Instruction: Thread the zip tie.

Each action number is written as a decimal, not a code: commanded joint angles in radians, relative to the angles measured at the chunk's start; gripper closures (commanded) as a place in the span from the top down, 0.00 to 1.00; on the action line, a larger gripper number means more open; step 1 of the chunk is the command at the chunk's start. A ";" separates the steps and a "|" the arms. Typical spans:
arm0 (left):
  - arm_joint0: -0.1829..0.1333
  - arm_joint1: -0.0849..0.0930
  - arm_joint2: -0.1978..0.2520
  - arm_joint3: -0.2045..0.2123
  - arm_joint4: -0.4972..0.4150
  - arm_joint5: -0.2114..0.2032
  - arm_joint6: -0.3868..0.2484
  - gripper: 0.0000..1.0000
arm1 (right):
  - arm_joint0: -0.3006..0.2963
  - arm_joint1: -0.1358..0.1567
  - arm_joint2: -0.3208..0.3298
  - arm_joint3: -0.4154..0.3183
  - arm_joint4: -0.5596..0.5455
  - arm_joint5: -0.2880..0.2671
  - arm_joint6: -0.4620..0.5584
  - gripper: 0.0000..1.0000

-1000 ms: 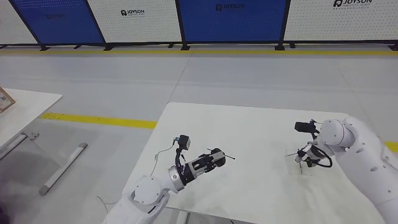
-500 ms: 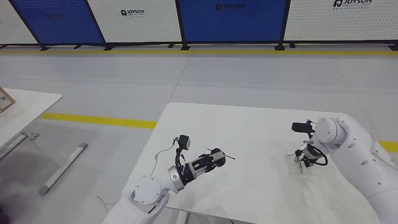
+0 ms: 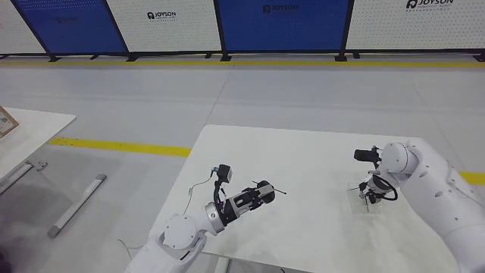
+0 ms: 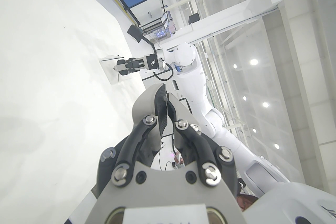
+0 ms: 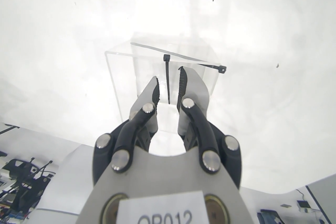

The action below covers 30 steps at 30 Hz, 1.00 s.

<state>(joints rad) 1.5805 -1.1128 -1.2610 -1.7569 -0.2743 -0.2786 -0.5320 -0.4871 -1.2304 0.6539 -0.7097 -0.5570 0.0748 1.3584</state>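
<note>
Above clear stand (image 5: 123, 72), right fingers (image 5: 182, 83) apart, straddling zip tie (image 5: 167, 78).

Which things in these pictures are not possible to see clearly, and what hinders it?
Left wrist view: the shut left hand covers nearly all of its zip tie.
Top view: what lies on the clear stand is too small to make out.
Right wrist view: the stand is see-through, so what holds the upright tie is unclear.
</note>
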 commanded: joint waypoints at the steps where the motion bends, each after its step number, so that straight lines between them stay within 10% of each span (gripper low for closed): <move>1: 0.000 0.000 0.000 0.000 0.000 0.000 0.000 0.00 | 0.002 -0.002 0.000 0.005 -0.002 -0.001 0.000 0.22; 30: 0.000 0.000 0.000 0.000 0.000 0.000 0.000 0.00 | 0.010 -0.026 0.005 0.012 -0.042 -0.021 0.000 0.00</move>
<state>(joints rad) 1.5805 -1.1128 -1.2610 -1.7569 -0.2743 -0.2786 -0.5320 -0.4749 -1.2580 0.6565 -0.6900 -0.5953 0.0525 1.3602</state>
